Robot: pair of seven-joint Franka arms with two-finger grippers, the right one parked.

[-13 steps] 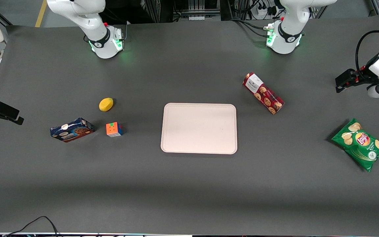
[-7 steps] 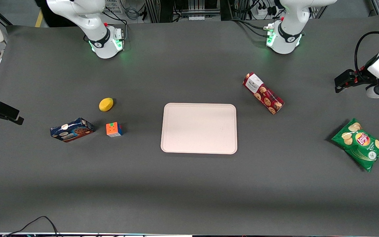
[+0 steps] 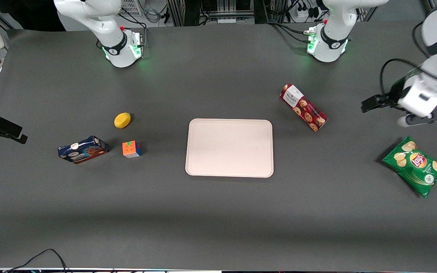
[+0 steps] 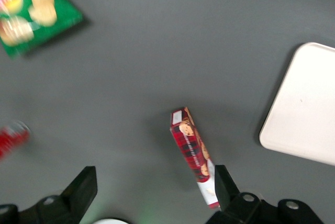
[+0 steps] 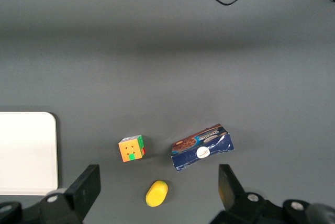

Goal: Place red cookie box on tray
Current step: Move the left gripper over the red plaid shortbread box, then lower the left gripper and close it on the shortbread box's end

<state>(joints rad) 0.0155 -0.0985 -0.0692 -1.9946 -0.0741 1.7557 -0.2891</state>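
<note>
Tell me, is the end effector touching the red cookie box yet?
Apart. The front view shows the end effector raised toward the working arm's end of the table, fingers open, with bare table between it and the cookie box, which lies beside the tray.

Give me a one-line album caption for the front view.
Open gripper hovers toward the working arm's end, the red cookie box lying beside the bare tray.

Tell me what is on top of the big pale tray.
Nothing lies on the pale pinkish-cream rectangular tray. The long red tartan cookie box lies on the table beside it. The left gripper, fingers open, hovers near the box, holding nothing.
</note>
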